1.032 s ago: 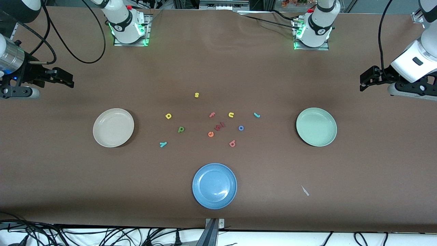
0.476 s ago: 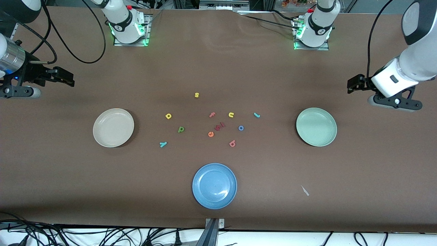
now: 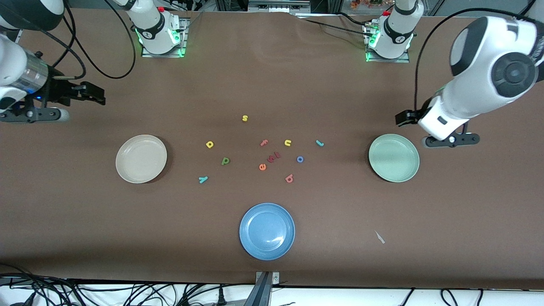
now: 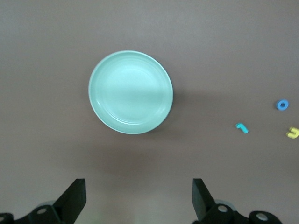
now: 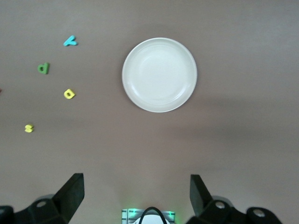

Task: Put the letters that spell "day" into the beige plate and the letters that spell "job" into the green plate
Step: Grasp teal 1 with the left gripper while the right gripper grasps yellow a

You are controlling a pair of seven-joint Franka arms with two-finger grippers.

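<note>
Both plates empty: round cream-beige plate (image 3: 141, 158) toward right arm's end, round pale mint-green plate (image 3: 394, 157) toward left arm's end. Foam letters loose on table between them: green "d" (image 3: 225, 160), yellow "a" (image 3: 209, 144), teal "y" (image 3: 203, 179); teal hook "j" (image 3: 319, 143), blue ring "o" (image 3: 300, 159), salmon "b" (image 3: 289, 178). Likely light, soft, flat: pinch across edges, gently. Left gripper (image 4: 138, 198) over table beside green plate, wide open, empty. Right gripper (image 5: 136, 196) over table near beige plate, wide open, empty.

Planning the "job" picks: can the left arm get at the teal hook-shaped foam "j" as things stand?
Probably yes. The teal hook-shaped foam "j" lies alone on bare table, apart from other letters; the open left hand hangs beside the pale green plate, nothing between.
</note>
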